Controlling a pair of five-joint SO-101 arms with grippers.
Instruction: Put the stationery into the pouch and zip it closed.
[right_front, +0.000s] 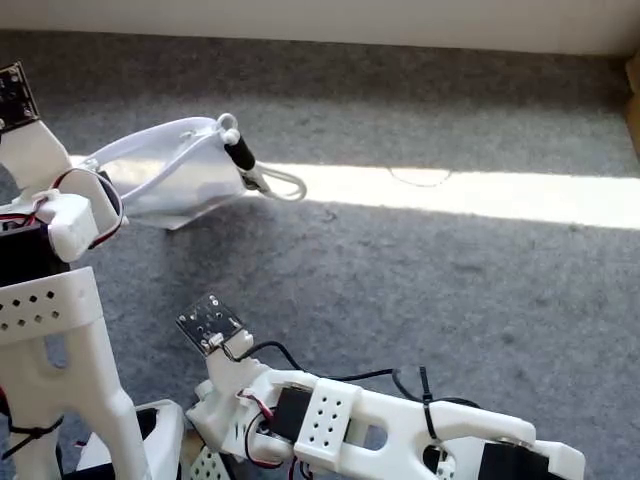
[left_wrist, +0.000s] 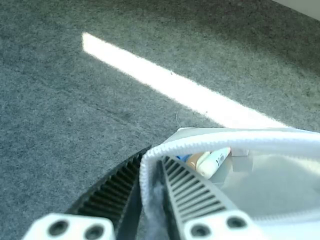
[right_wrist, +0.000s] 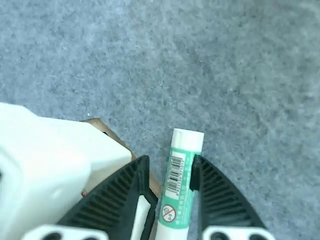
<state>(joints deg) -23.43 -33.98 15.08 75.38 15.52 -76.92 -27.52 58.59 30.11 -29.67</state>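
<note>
Grey, carpet-like fabric covers the surface (right_front: 450, 300), and a band of sunlight (right_front: 480, 195) crosses it. From the high view we see the translucent white pouch (right_front: 180, 175) lying at the far left. A black piece of strap is attached at its right end, and a cord loop (right_front: 285, 185) trails beside it. The pouch's other end runs under the left arm (right_front: 50, 290). The right arm (right_front: 370, 425) lies low along the near edge, well apart from the pouch. In the left wrist view, we find the left end effector (left_wrist: 152, 165) pinched tight on the zipper edge of the pouch (left_wrist: 270, 175), with the ribbed fingers (left_wrist: 187, 192) on either side of the white teeth. Through the wall we make out a white tube (left_wrist: 216, 161) beside something orange. In the right wrist view, the right end effector (right_wrist: 171, 160) is over a green-and-white glue stick (right_wrist: 181, 180), jaws part open and not yet gripping it, above the surface (right_wrist: 240, 75) and next to a white housing (right_wrist: 45, 165).
</note>
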